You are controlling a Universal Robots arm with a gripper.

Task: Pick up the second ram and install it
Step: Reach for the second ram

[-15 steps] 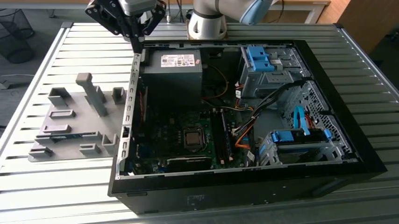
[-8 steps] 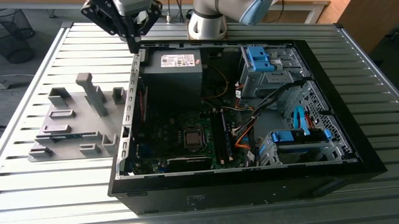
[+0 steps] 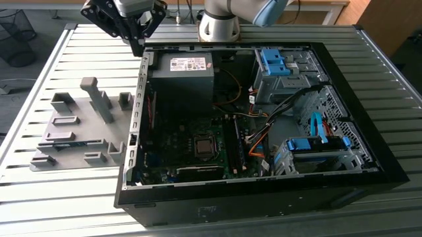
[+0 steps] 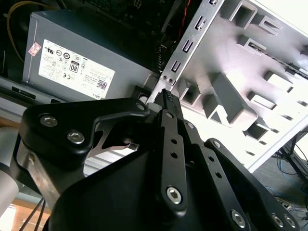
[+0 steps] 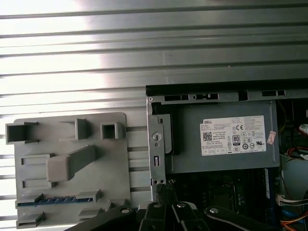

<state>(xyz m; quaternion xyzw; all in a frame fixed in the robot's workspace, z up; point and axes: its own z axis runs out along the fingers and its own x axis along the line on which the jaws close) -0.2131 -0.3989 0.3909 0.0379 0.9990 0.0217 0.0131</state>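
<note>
The second ram [image 3: 66, 144] is a thin blue-green stick standing on edge in a slot of the grey fixture plate [image 3: 76, 114], at the exterior view's left beside the case. In the first wrist view the ram [image 5: 57, 199] lies along one edge of the fixture plate [image 5: 120, 159]. My gripper [image 3: 138, 49] hangs above the case's back corner, well away from the ram. Its black fingers meet at the tips with nothing between them, in the second wrist view [image 4: 166, 94] too.
The open black computer case [image 3: 369, 148] lies on a slatted metal table [image 3: 53, 197]. Inside are a grey power supply [image 3: 181, 74], the motherboard with long memory slots [image 3: 234, 143], loose cables and blue drive clips [image 3: 274, 61]. Grey blocks [image 3: 99, 96] stand up from the fixture.
</note>
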